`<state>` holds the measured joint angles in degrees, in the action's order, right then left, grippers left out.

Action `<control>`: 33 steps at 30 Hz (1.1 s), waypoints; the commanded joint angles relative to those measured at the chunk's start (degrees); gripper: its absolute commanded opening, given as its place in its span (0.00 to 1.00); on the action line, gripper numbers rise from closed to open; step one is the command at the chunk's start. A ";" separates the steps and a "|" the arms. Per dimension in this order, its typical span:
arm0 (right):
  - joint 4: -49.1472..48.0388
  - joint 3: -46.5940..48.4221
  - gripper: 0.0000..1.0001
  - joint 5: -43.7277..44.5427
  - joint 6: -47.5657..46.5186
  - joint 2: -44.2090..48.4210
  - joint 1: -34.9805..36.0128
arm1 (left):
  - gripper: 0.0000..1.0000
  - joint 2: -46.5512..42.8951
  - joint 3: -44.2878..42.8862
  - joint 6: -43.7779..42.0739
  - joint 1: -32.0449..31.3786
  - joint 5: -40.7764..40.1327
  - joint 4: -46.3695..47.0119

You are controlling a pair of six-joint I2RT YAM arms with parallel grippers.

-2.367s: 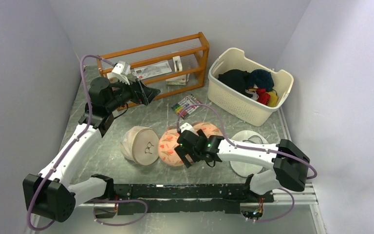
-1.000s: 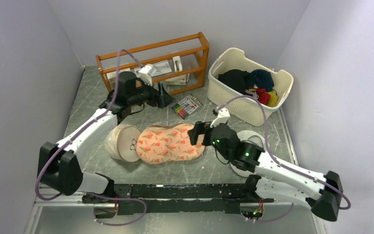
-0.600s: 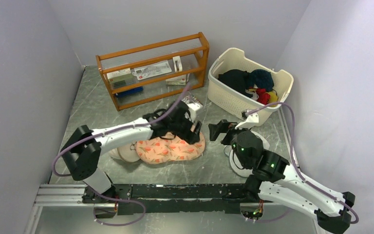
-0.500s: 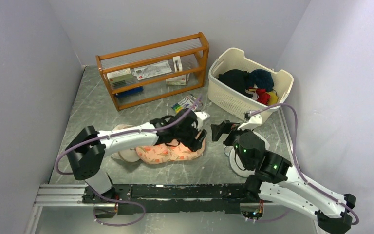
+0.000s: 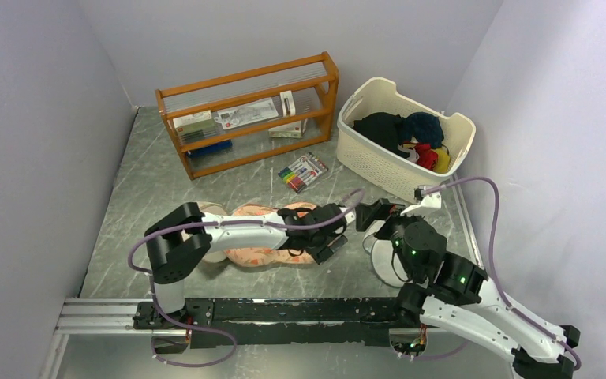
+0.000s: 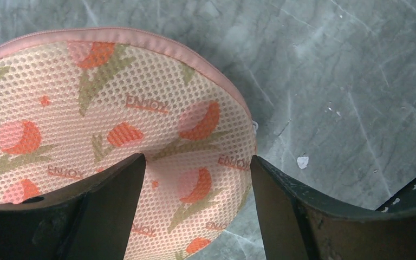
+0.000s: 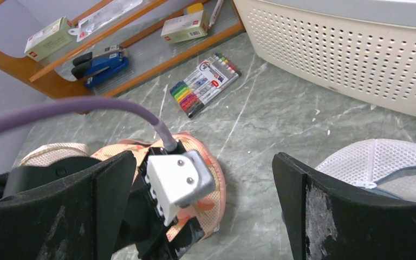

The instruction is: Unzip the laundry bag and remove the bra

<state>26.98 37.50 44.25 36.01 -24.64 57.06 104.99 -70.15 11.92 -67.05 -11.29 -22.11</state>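
The laundry bag (image 5: 256,237) lies flat on the table, peach mesh with orange flowers, its pink zipped edge (image 6: 141,37) closed. My left gripper (image 5: 325,241) reaches across it, jaws wide apart and straddling the bag's right end (image 6: 197,162). The left finger (image 6: 108,206) presses on the fabric; the right finger (image 6: 287,206) stands at the bag's rim. My right gripper (image 5: 371,213) hovers open just right of that end, nothing between its fingers (image 7: 203,160). The bra is hidden.
A beige pouch (image 7: 49,154) peeks out at the bag's left end. A white mesh disc (image 5: 385,257) lies under the right arm. A marker pack (image 5: 301,171), wooden rack (image 5: 248,110) and clothes basket (image 5: 387,170) stand behind.
The left arm swung from the rack down across the bag to its right end. The bag shifted to the left. The right gripper drew back to the right.
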 commanded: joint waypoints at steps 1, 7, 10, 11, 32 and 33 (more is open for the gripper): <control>2.09 0.70 1.00 1.72 1.12 2.09 -0.02 | 0.82 1.34 -2.66 -0.87 -2.39 -5.70 -1.88; 3.46 1.04 1.00 2.33 1.26 3.23 -0.10 | 0.83 -0.92 -1.77 -0.72 -4.25 -9.73 -1.13; 4.84 1.70 1.00 3.22 1.43 3.76 -0.05 | 0.77 -4.12 -0.24 -1.48 -5.96 -10.38 1.10; 5.26 1.92 1.00 3.53 1.43 4.05 -0.04 | 0.74 -5.27 0.63 -1.88 -6.63 -10.15 2.23; 9.39 4.01 1.00 4.29 1.44 8.81 -0.07 | 0.60 3.64 -2.18 -1.47 -8.45 -12.20 -1.01; 9.45 4.07 1.00 4.13 1.50 8.60 -0.02 | 0.56 3.89 -2.45 -1.40 -8.45 -12.99 -1.44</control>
<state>36.25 40.86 48.14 37.06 -16.10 57.06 107.90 -69.89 10.09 -75.48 -21.43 -21.30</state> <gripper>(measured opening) 0.996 0.611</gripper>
